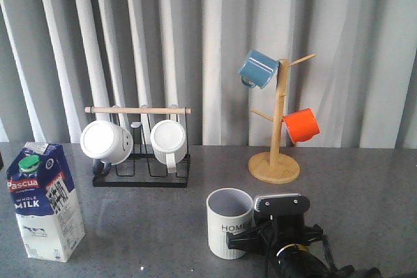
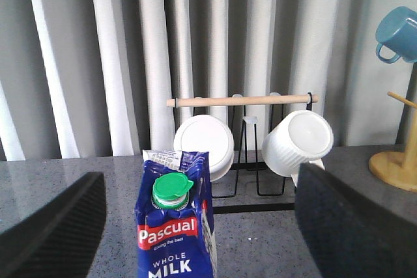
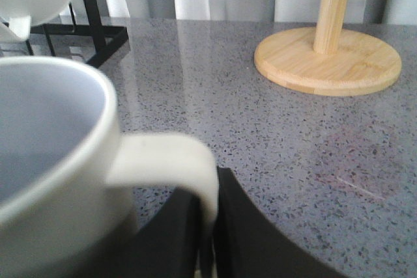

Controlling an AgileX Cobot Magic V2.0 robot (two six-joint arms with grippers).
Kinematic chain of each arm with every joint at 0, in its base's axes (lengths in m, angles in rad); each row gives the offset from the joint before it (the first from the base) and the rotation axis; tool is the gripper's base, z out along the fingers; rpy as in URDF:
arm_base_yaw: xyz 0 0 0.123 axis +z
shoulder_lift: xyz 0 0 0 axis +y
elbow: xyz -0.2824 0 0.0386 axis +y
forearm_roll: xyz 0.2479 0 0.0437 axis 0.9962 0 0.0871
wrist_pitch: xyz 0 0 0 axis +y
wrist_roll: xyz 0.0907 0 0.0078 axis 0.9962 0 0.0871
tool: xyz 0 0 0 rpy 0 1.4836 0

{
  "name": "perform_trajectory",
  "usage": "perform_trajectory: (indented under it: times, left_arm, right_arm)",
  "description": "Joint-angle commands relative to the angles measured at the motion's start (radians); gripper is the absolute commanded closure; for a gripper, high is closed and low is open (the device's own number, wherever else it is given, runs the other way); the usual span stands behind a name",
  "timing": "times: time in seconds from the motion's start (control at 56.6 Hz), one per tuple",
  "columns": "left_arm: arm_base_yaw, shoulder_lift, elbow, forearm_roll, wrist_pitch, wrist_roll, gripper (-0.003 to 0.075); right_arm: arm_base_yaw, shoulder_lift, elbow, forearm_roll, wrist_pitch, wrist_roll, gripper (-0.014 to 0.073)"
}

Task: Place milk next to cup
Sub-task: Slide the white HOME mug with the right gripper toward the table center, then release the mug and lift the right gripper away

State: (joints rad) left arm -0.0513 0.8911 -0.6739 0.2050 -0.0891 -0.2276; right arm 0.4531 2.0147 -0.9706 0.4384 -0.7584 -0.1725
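The milk (image 1: 44, 203) is a blue and white carton with a green cap, standing upright at the front left of the grey table. In the left wrist view the milk (image 2: 176, 226) stands between the wide-apart fingers (image 2: 52, 232) of my left gripper (image 2: 199, 183), which is open and not touching it. The cup (image 1: 229, 222), a cream ribbed mug marked "HOME", stands at the front centre, well to the right of the milk. My right gripper (image 1: 253, 236) is shut on the cup's handle (image 3: 189, 167), seen up close in the right wrist view (image 3: 210, 222).
A black rack with a wooden dowel (image 1: 137, 110) holds two white mugs (image 1: 106, 141) at the back left. A wooden mug tree (image 1: 277, 135) at the back right carries a blue mug (image 1: 257, 68) and an orange mug (image 1: 302, 125). A curtain hangs behind.
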Motion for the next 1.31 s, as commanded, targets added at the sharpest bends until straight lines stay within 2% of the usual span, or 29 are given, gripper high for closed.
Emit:
perform_trajectory:
  times: [0.0, 0.283, 0.442, 0.53, 0.831, 0.955, 1.29]
  left_arm:
    - [-0.001, -0.008, -0.032, -0.003, -0.075, -0.001, 0.0144]
    - [-0.001, -0.008, -0.032, -0.003, -0.076, -0.001, 0.0144]
    - [-0.001, -0.008, -0.032, -0.003, -0.076, -0.001, 0.0144]
    - [-0.001, -0.008, -0.032, -0.003, -0.076, -0.001, 0.0144]
    - [-0.001, -0.008, -0.032, -0.003, -0.076, -0.001, 0.0144]
    - [-0.001, -0.008, -0.032, -0.003, -0.075, -0.001, 0.0144]
    - [-0.001, -0.008, -0.032, -0.003, -0.073, -0.001, 0.0144]
  right_arm:
    - [0.002, -0.049, -0.029, -0.005, -0.061, -0.010, 0.0494]
    - [0.002, -0.074, -0.027, -0.025, 0.043, -0.010, 0.0325]
    - [-0.003, -0.125, -0.026, -0.044, 0.141, -0.020, 0.0273]
    - [-0.015, -0.158, -0.008, -0.101, 0.188, -0.038, 0.0270]
    - [-0.055, -0.341, 0.196, -0.193, 0.147, -0.005, 0.0270]
    - [-0.082, -0.461, 0.260, -0.278, 0.162, 0.019, 0.0270]
    - [-0.269, -0.841, 0.172, -0.587, 0.396, 0.135, 0.0294]
